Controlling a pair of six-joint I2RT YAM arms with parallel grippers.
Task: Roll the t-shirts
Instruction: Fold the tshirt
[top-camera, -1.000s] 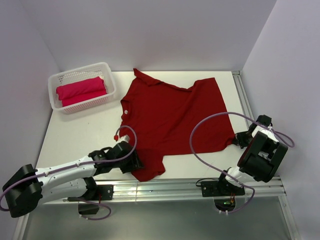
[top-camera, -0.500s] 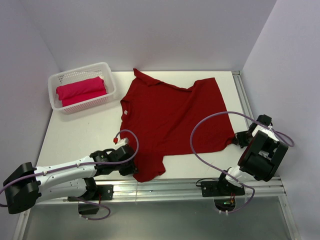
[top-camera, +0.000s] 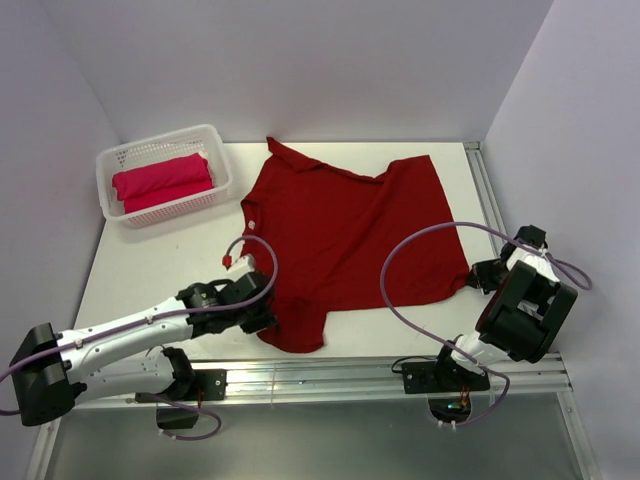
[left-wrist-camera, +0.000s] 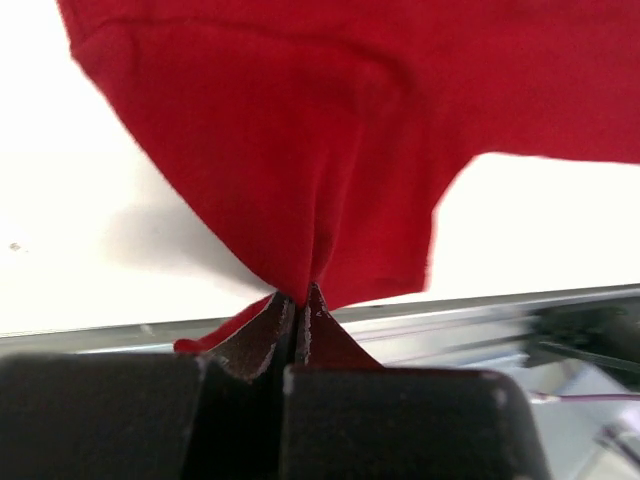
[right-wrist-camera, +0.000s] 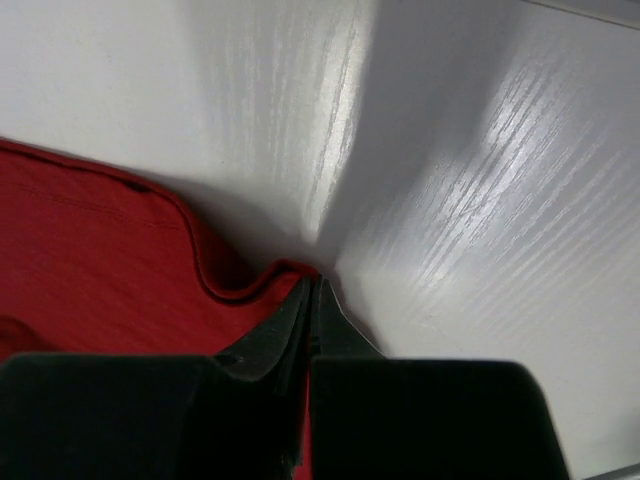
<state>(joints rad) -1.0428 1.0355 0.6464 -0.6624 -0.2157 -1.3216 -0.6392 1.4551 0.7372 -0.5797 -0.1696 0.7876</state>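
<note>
A dark crimson t-shirt (top-camera: 350, 230) lies spread flat across the white table. My left gripper (top-camera: 262, 318) is shut on its near left corner, and the cloth (left-wrist-camera: 300, 150) rises in a pinched fold from the fingertips of the left gripper (left-wrist-camera: 297, 295). My right gripper (top-camera: 478, 278) is shut on the near right corner, where the curled hem (right-wrist-camera: 90, 260) meets the tips of the right gripper (right-wrist-camera: 312, 283). A brighter pinkish-red t-shirt (top-camera: 162, 180) lies rolled up in the basket.
The white lattice basket (top-camera: 165, 141) stands at the back left of the table. A metal rail (top-camera: 350, 375) runs along the near edge, just below the left gripper. Walls close in the table at the back and on both sides.
The left gripper has shut on the shirt's near left corner and drawn it slightly up and away from the rail, bunching the cloth. The right arm has not moved.
</note>
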